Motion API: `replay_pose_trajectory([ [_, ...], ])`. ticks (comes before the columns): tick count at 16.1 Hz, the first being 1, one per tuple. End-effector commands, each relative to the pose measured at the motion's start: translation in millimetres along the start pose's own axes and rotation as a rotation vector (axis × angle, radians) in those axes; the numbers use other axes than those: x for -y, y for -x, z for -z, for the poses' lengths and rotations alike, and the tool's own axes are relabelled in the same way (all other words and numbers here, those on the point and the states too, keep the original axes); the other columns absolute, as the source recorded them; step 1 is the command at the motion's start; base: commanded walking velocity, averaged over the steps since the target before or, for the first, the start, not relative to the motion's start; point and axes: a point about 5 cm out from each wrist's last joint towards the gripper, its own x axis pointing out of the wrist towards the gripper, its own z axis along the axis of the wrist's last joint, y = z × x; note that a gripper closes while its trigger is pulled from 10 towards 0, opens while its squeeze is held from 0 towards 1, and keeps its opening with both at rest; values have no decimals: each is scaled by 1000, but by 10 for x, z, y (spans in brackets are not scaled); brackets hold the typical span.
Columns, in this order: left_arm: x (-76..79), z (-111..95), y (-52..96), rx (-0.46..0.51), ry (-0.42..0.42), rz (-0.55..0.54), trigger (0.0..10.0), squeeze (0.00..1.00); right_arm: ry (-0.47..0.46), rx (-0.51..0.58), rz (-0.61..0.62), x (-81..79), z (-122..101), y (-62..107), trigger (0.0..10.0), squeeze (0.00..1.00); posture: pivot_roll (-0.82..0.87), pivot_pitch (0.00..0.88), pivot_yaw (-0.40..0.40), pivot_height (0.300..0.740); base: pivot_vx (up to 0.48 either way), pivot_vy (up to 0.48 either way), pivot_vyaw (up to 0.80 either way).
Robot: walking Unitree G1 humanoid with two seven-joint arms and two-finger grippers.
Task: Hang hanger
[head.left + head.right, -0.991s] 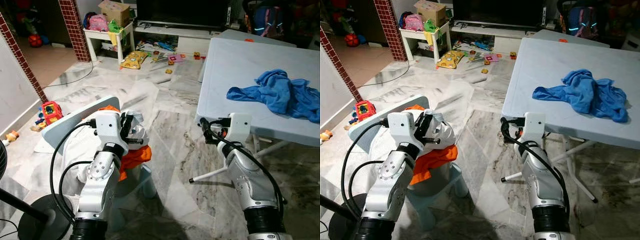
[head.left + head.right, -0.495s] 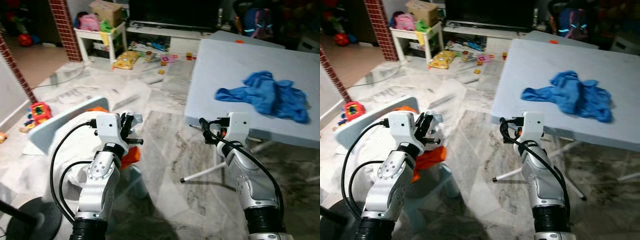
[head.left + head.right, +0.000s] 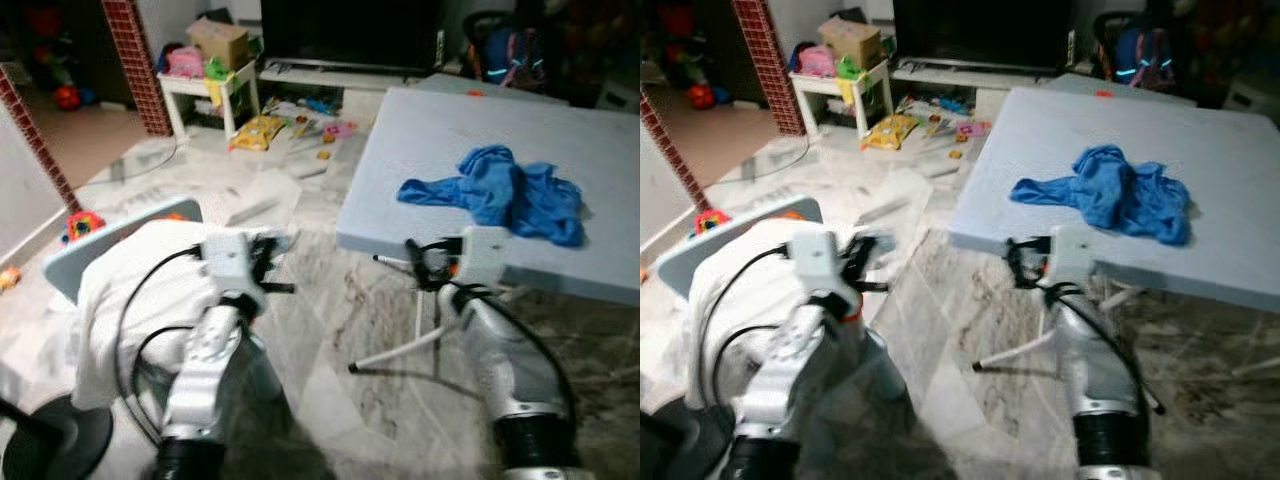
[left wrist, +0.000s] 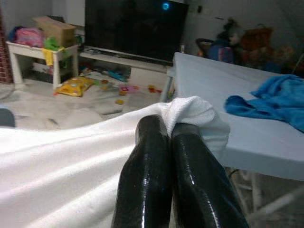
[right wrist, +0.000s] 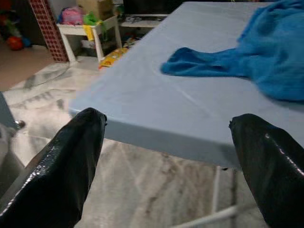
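Two grippers up: left gripper point(image 4: 172, 129) pinched tight on white cloth point(image 3: 130, 280), lifting it off the chair; right gripper point(image 5: 166, 142) spread wide, empty, near table point(image 3: 440, 150) edge. Hanger can't be made out.

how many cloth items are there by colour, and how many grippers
white cloth: 1, held in the left gripper
blue cloth: 1, on the table
orange cloth: 1, on the chair
grippers: 2, counting the right gripper
total: 5

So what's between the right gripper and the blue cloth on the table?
Only bare table top: the right wrist view shows the open right gripper at the table's near edge, nothing lying before the blue cloth.
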Motion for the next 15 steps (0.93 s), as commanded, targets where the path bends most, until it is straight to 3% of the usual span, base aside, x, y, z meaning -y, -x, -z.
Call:
replay_pose_trajectory([
  [1,3,-48,-31,14,-6,15,10000,0,-5,11,-24,-69,-41,-18,10000,0,-170,0,-15,740,0,-394,0],
  [7,16,-35,-53,12,3,12,10000,0,59,-21,-29,-92,-14,-30,10000,0,-180,0,-18,740,0,-395,0],
  [8,22,-33,-57,11,3,13,10000,0,127,20,-48,-117,-42,-31,10000,0,-180,0,-18,740,0,-364,0],
  [10,16,-38,-66,14,-1,7,10000,0,85,41,-96,-169,-74,-26,10000,0,-181,0,-17,740,0,-313,0],
  [13,-10,-40,-85,19,19,-22,10000,0,139,80,-99,-177,-111,-19,10000,0,-183,0,-16,740,0,0,0],
  [14,-13,-52,-97,22,30,-29,10000,0,158,35,-119,-192,-88,-13,10000,0,-184,0,-17,740,0,0,0],
  [15,-5,-68,-110,25,36,-27,10000,0,132,53,-142,-212,-121,-2,10000,0,-185,0,-17,740,0,0,0],
])
